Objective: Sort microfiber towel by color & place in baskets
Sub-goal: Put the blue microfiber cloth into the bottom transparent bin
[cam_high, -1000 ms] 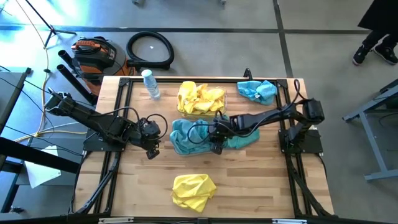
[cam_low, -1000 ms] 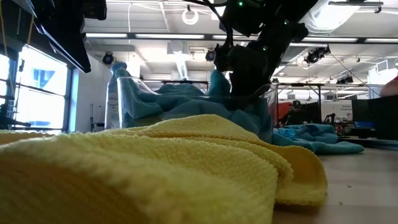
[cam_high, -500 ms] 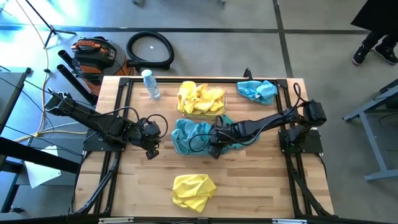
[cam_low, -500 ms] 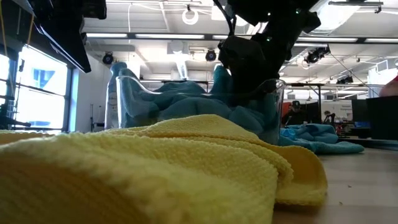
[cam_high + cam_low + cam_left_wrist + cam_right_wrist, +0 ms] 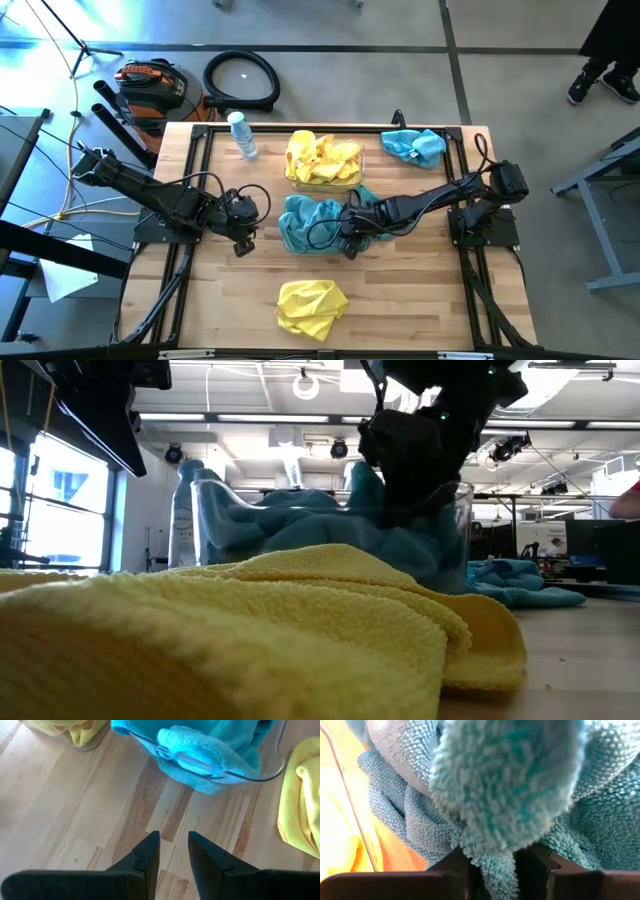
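Most of the sorting looks done, with two cloths left out. The far basket [image 5: 352,160] holds a heap of yellow towels [image 5: 320,160], and the near basket [image 5: 292,238] is stuffed with teal towels [image 5: 305,215]. The right gripper [image 5: 350,232] is down at that near basket's right end, its jaws clamped on a fold of teal towel [image 5: 505,790] that sits between the fingers in the right wrist view, so this cloth appears to be mid-placement. The left gripper [image 5: 243,237] hovers over bare table just left of the near basket, jaws a little apart and holding nothing. Left to sort: a loose teal towel [image 5: 415,145] at the far right corner and a loose yellow towel [image 5: 310,305] near the front edge. A water bottle [image 5: 241,134] stands far left
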Available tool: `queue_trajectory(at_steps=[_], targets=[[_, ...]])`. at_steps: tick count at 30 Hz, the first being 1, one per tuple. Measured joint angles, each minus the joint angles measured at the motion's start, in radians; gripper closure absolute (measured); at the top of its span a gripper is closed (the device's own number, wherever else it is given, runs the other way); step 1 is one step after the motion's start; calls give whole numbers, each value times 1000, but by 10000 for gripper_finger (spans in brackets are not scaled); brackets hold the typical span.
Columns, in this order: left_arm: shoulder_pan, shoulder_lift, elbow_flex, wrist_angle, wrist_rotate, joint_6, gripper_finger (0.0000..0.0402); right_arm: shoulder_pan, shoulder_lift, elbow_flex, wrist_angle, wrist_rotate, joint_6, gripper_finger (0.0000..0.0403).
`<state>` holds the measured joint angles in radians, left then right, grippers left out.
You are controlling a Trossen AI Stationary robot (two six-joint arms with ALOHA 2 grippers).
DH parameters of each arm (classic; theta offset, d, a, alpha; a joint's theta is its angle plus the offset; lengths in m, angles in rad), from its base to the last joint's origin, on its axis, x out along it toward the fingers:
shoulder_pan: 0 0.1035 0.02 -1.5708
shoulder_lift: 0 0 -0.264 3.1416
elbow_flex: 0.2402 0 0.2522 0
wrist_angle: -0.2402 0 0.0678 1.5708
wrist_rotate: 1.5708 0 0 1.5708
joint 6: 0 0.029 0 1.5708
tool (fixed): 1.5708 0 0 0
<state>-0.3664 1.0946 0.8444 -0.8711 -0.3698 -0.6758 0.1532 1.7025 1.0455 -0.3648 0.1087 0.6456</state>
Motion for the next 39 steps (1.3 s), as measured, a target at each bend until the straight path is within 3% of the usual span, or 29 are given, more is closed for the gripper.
queue_trajectory(at_steps=[17,30,39], targets=[[0,0,0,0,2,0,310,-1,-119,4,0,-1,31,290],[0,0,0,0,2,-3,310,-3,-126,5,4,33,30,194],[0,0,0,1,2,-5,310,-8,-212,6,-24,69,22,187]])
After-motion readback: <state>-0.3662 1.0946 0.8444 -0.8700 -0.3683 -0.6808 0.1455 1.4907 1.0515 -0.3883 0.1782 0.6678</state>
